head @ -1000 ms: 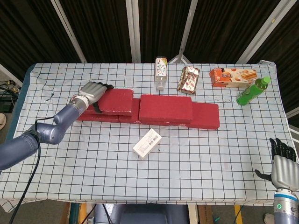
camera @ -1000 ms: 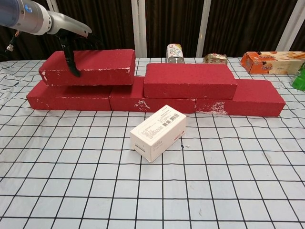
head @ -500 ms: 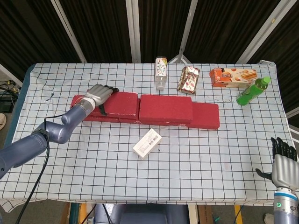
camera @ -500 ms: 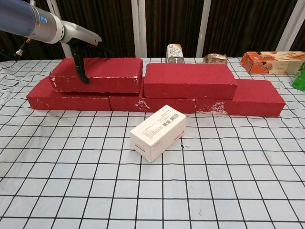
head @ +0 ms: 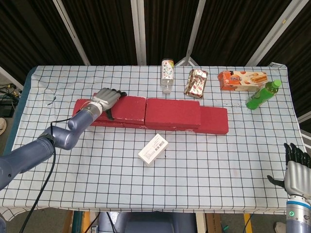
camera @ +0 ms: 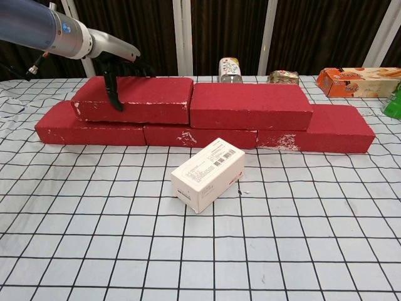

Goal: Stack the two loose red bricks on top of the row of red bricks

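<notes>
**Head view: the left upper brick is still held just above the row**

Nearest the front edge we see the right hand (head: 296, 170) at the front right corner, fingers apart, holding nothing; further in lies a white carton (camera: 208, 174) on the checked tablecloth (head: 218, 160); behind it the row of red bricks (camera: 313, 128) lies under two upper bricks end to end; our left hand (head: 108, 98) grips the left upper brick (camera: 141, 99), thumb on its front face; the right upper brick (camera: 250, 105) lies free; bottles and snack packs line the far edge.
</notes>
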`<state>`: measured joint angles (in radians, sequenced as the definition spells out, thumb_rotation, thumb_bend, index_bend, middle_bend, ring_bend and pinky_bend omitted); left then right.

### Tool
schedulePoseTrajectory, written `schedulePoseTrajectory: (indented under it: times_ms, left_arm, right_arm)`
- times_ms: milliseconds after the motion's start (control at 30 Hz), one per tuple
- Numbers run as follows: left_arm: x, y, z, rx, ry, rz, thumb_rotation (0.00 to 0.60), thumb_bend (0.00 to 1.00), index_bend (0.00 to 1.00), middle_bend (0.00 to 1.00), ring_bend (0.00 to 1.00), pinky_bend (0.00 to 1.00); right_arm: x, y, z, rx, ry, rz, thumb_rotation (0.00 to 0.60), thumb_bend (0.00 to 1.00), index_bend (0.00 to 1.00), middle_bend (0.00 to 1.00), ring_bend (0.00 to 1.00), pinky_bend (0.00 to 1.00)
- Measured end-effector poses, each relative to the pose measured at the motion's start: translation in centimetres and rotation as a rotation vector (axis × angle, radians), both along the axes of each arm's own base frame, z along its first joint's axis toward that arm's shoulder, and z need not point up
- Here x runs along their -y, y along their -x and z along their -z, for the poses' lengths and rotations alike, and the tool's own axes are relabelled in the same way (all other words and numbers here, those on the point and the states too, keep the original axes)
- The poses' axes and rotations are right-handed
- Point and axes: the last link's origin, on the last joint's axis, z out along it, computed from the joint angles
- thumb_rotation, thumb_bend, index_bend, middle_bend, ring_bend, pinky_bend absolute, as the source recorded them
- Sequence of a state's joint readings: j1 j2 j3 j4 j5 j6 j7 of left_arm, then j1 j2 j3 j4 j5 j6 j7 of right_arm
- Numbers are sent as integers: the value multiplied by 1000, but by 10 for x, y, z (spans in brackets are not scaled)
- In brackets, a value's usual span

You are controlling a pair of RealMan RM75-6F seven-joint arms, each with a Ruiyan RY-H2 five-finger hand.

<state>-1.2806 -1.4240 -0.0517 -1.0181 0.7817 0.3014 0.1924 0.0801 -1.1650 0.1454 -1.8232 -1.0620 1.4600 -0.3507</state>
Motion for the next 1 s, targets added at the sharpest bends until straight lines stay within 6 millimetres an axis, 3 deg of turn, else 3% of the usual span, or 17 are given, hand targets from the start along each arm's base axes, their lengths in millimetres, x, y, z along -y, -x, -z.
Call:
schedulePoseTrajectory:
  times_ms: [1000]
  left_arm:
    - [2,-5,6,-42,14,-23,600,137,241,162,148,222]
  right_arm:
    - [-1,1,-2,4,3,4,600,154,0,34,10,0]
